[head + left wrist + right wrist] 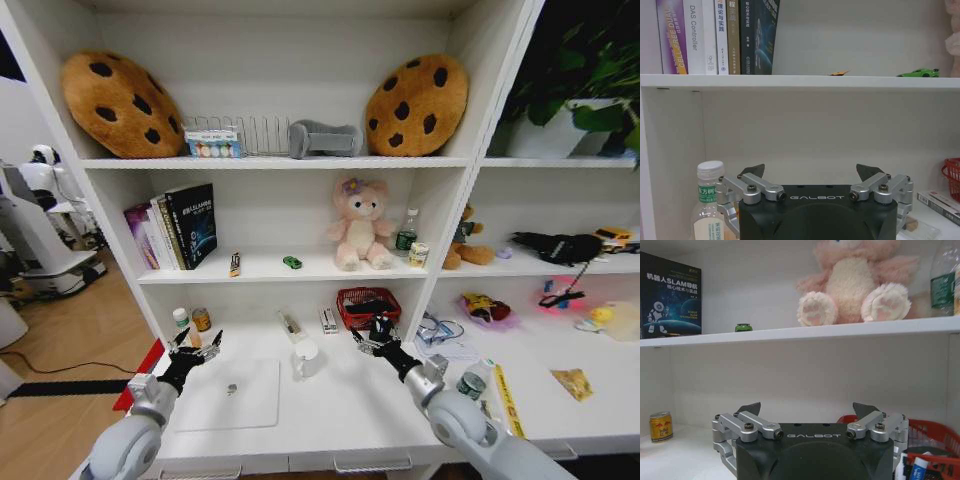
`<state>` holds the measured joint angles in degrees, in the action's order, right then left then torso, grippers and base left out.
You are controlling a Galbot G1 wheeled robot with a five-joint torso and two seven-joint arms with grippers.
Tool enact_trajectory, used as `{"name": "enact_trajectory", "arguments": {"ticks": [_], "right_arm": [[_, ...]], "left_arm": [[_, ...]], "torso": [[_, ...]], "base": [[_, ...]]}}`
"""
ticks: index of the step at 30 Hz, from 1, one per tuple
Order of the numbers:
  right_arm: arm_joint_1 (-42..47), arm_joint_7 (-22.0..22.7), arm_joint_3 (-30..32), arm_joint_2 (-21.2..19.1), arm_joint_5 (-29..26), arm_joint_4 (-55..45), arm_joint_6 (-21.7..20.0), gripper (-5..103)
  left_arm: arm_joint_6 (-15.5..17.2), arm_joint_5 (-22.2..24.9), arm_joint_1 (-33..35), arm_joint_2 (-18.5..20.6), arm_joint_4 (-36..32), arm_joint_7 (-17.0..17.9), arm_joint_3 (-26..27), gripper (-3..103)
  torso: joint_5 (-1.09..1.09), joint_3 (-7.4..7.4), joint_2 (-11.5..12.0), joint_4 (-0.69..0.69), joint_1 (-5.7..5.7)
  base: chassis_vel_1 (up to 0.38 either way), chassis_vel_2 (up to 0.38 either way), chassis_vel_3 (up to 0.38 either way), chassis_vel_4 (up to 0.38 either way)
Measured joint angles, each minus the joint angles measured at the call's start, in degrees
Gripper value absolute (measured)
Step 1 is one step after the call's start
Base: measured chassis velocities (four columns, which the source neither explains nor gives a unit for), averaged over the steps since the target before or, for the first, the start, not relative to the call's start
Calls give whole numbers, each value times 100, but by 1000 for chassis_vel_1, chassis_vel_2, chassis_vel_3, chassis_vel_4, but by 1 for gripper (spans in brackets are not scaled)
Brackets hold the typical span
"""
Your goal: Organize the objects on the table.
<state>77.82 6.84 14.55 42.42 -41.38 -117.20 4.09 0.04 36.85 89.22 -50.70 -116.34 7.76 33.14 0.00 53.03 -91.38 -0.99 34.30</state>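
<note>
Over the desk, both grippers' fingers spread

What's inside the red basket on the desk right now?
The red basket holds a dark object; the right wrist view shows a white and blue item at its edge. The right hand, open, hovers in front and covers its lower part, so the rest is hidden.

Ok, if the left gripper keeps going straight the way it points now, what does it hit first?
Probably the white back panel under the book shelf. The open left gripper faces bare wall between its fingertips; the clear plastic bottle with white cap sits off to one side, though depth is unclear.
</note>
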Motion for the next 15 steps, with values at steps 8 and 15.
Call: {"name": "enact_trajectory", "arguments": {"ticks": [8, 15], "right_arm": [[1240, 236, 1229, 292, 705, -666, 241, 100], [2075, 806, 2331, 676, 1120, -1032, 484, 100]], "left_arm": [[-171, -443, 77, -137, 63, 101, 115, 100], [-204, -661, 333, -246, -14, 431, 539, 100]], "torso": [[1, 0, 0, -2, 0], [1, 0, 0, -1, -1]], "base": [[0, 0, 0, 0], [0, 0, 0, 0]]}}
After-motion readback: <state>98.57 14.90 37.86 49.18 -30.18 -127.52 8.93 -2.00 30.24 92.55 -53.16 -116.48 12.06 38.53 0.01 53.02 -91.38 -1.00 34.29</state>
